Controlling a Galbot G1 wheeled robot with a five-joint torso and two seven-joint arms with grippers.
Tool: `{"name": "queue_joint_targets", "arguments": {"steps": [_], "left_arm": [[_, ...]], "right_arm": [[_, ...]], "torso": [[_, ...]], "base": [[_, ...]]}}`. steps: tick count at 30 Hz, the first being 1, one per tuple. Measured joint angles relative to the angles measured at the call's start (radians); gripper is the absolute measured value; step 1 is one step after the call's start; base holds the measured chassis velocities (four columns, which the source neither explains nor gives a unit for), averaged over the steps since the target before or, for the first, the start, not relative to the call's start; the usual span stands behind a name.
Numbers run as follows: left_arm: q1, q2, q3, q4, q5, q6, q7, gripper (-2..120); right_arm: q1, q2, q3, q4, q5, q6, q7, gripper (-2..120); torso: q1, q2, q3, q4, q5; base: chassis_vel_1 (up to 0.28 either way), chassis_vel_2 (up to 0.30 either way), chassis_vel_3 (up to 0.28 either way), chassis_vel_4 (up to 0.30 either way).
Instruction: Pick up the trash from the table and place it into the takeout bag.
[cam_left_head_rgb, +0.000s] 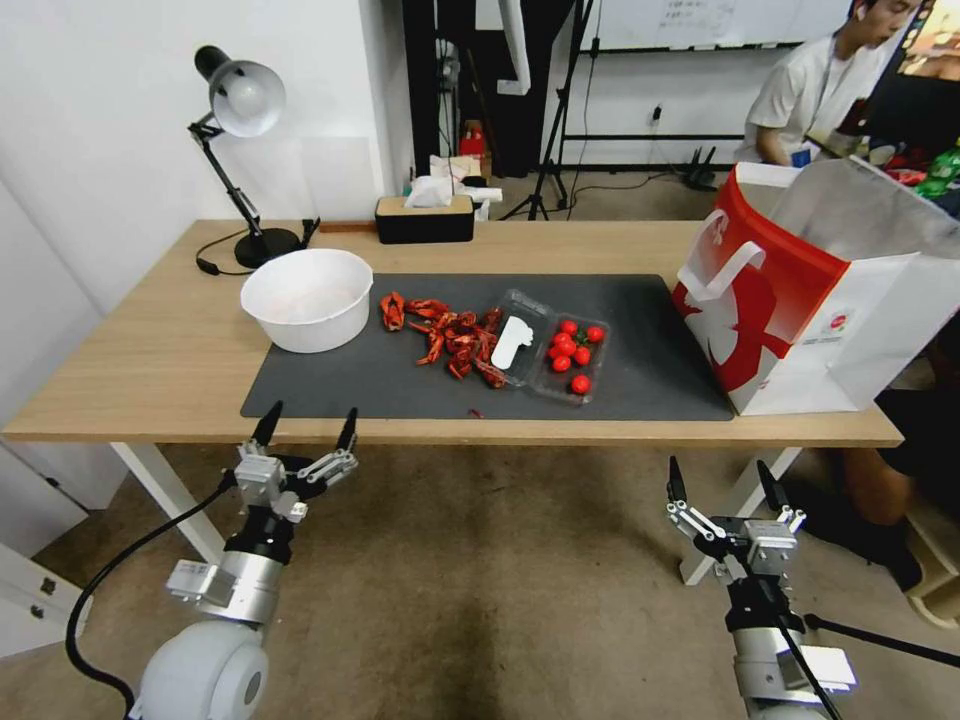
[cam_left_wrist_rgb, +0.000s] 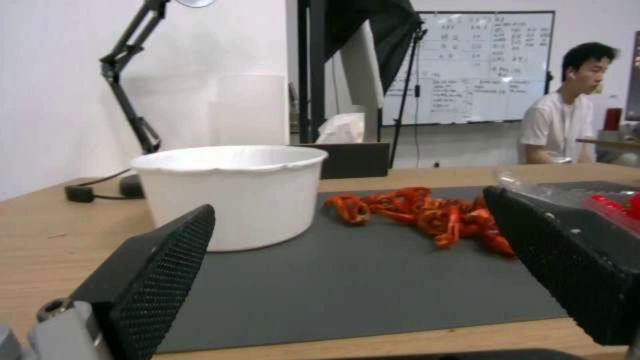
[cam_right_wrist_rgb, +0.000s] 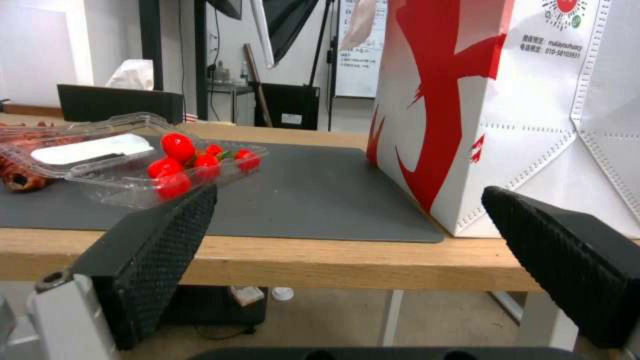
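Here we have the trash lying in a band across the middle of the dark mat (cam_left_head_rgb: 640, 370) on the bench (cam_left_head_rgb: 150, 350): a heap of red shells (cam_left_head_rgb: 450, 340) stretching roughly left to right, and touching its right end an open clear box (cam_left_head_rgb: 545, 355), its long axis running the same way, with small red tomatoes (cam_left_head_rgb: 572, 350) in the right half and a white label in the left. A white bowl (cam_left_head_rgb: 307, 298) stands upright at the mat's left edge, just beside the shells. The bag (cam_left_head_rgb: 800, 300) stands upright at the bench's right end, partly on the mat's right edge, its mouth open upward and tilted slightly away. Bare mat lies between the box and the bag. Our left gripper (cam_left_head_rgb: 307, 428) hovers just off the bench's near edge, fingers spread wide and holding nothing. Our right gripper (cam_left_head_rgb: 722, 482) hovers at about the same height, just off the near edge toward the right, fingers equally wide and empty, pointing at the bench.
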Motion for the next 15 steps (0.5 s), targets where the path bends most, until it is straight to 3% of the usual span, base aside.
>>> {"name": "queue_joint_targets", "arguments": {"steps": [15], "left_arm": [[0.016,-0.03,-0.01,0.018,0.007,-0.018,0.008,100]], "right_arm": [[-0.001,0.004,-0.002,-0.008,-0.013,0.011,-0.005,100]], "torso": [[0.0,0.0,0.0,0.0,0.0]], "base": [[0.0,0.0,0.0,0.0]]}}
